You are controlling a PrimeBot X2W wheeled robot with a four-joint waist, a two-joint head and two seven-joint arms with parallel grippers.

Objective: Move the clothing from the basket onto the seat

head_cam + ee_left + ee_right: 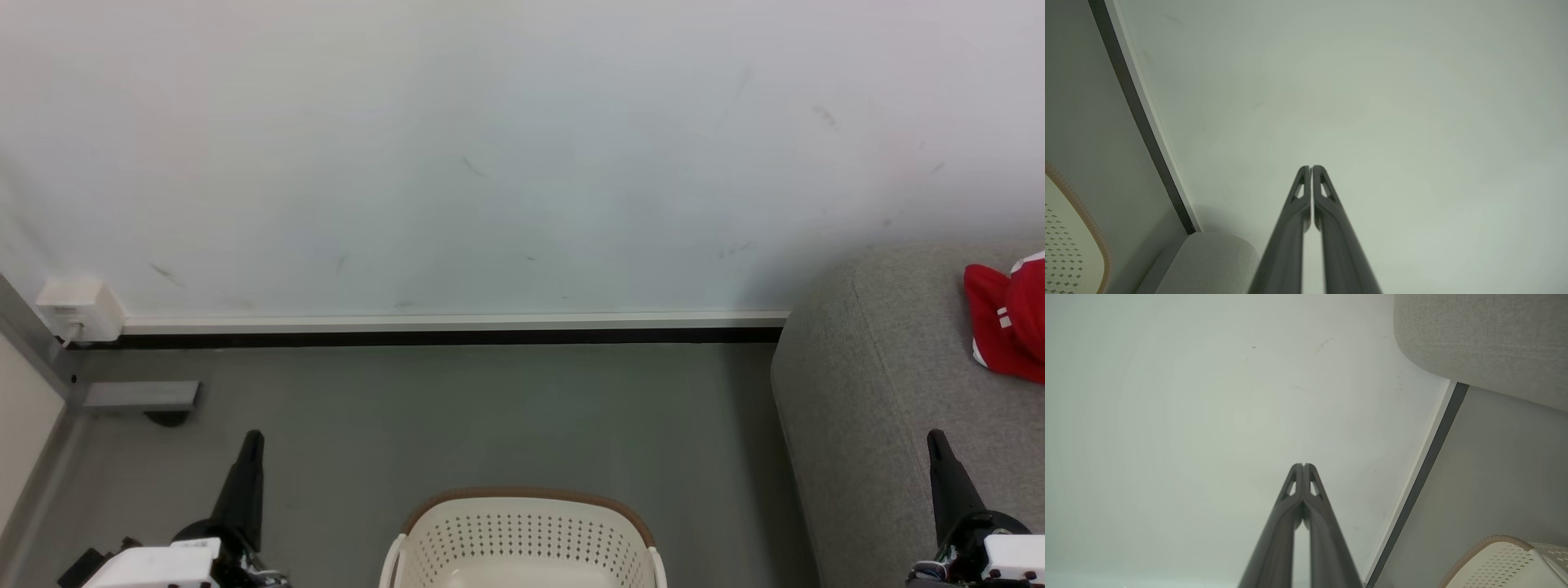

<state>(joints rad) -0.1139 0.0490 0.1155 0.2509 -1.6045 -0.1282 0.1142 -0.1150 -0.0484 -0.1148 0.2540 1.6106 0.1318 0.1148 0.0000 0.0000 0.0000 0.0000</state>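
Observation:
The red clothing (1009, 320) with white stripes lies bunched on the grey seat (865, 400) at the right edge of the head view. The cream basket (526, 539) with its brown rim stands on the floor at the bottom middle, and the part of its inside that shows is bare. My left gripper (252, 441) points up at the lower left, shut with nothing in it. My right gripper (936, 441) points up at the lower right over the seat, also shut and holding nothing. Each wrist view looks along closed fingertips (1311, 168) (1303, 465) toward the pale wall.
A pale wall (490, 147) with a white and black skirting (449, 327) runs across the back. A white socket box (73, 310) and a grey bracket (139, 396) sit at the far left corner. Grey floor (490, 416) lies between basket and wall.

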